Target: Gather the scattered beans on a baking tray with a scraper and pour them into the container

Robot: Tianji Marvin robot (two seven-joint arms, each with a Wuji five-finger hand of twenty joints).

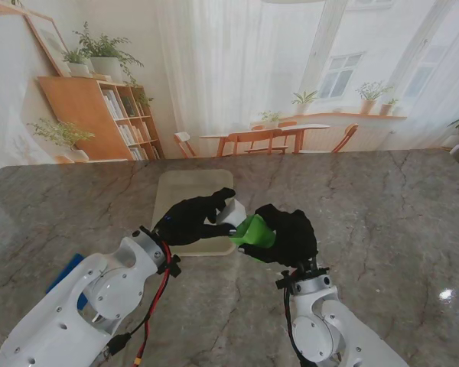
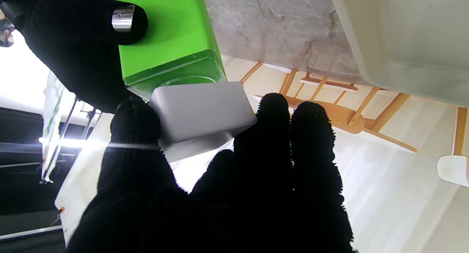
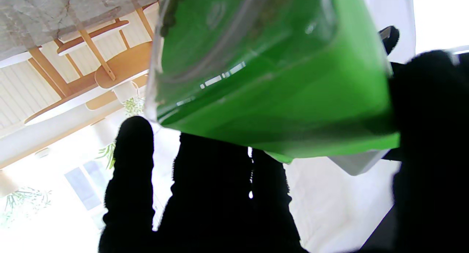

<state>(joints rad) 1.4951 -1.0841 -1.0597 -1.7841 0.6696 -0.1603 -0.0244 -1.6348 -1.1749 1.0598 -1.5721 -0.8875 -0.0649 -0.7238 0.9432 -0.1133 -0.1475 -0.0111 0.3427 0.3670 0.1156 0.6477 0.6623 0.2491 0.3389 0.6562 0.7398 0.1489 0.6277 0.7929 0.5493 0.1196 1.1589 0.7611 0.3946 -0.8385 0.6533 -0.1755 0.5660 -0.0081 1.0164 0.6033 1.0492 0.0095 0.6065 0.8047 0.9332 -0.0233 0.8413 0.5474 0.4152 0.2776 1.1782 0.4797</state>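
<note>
My left hand [image 1: 191,220] hovers over the near right corner of the cream baking tray [image 1: 185,191], shut on a white scraper [image 1: 231,212]. In the left wrist view the scraper [image 2: 201,110] is pinched between thumb and fingers, with the tray's wall [image 2: 403,36] beside it. My right hand [image 1: 291,237] is shut on a green see-through container [image 1: 254,231], tilted toward the scraper. The container [image 2: 168,29] touches the scraper's end. In the right wrist view the container [image 3: 274,73] fills the frame, with dark grains at its rim [image 3: 168,14]. Beans on the tray are too small to make out.
The grey marble table [image 1: 382,206] stretches wide on both sides. A blue object [image 1: 65,271] lies near my left forearm at the near left. The table's far edge runs behind the tray.
</note>
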